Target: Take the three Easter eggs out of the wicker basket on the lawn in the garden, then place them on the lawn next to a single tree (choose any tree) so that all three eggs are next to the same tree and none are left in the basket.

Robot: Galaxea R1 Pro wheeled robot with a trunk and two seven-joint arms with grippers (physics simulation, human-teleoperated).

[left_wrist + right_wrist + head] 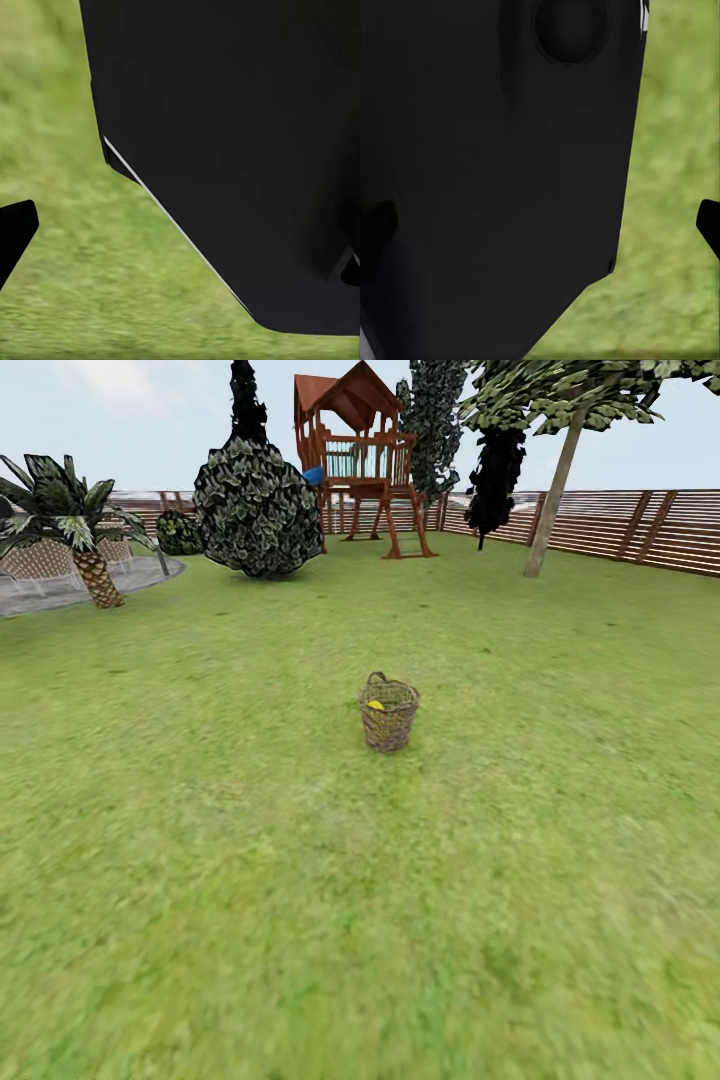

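The brown wicker basket (389, 713) stands upright on the lawn (300, 920) in the middle of the head view, some way ahead of me. One yellow Easter egg (375, 705) peeks over its rim; the rest of the inside is hidden. A tree (553, 500) with a pale leaning trunk rises at the back right, before the fence. In the left wrist view, my left gripper (180, 247) is open, one dark fingertip (15, 232) over grass. In the right wrist view, my right gripper (540, 225) is open too, a fingertip (709, 225) at the frame's edge. Neither holds anything.
A round dark bush (255, 510) and a wooden play set (360, 460) stand at the back. A short palm (85, 530) grows at the left by a grey paved patch. A slatted fence (640, 525) bounds the garden. My own black body (240, 150) blocks much of both wrist views.
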